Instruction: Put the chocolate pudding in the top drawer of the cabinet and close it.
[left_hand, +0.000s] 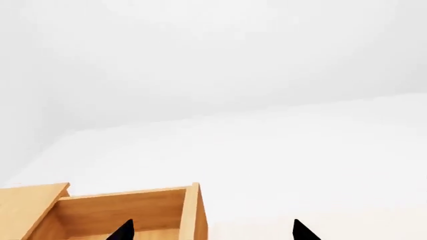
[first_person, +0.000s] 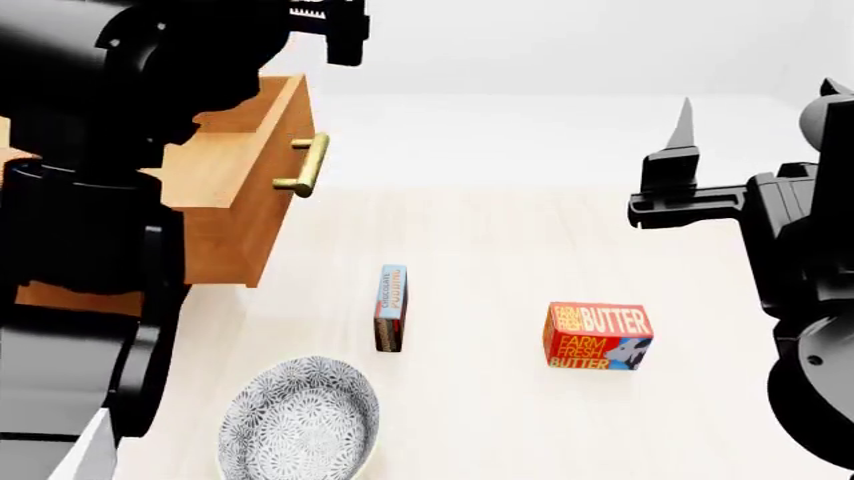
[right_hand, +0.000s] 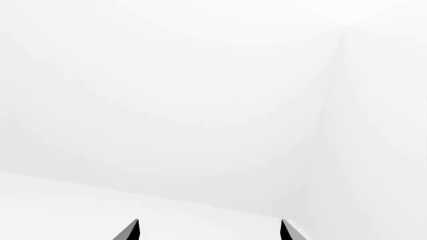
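The chocolate pudding (first_person: 391, 307), a thin light blue and red-brown box, stands on its narrow side on the pale table between the bowl and the butter box. The top drawer (first_person: 284, 160) of the cabinet (first_person: 54, 296) is pulled out, brass handle (first_person: 304, 165) facing right; in the left wrist view the top drawer (left_hand: 127, 209) shows its bare inner wall. My left gripper (left_hand: 212, 232) hovers open over the drawer's front edge, holding nothing. Far right, above the table, my right gripper (right_hand: 210, 231) is open and empty, its fingers (first_person: 683, 125) pointing at the back wall.
A red-orange Farm Fresh Butter box (first_person: 597, 336) lies right of the pudding. A patterned grey bowl (first_person: 299, 420) sits near the front edge, left of centre. My left arm (first_person: 94, 150) hides most of the cabinet.
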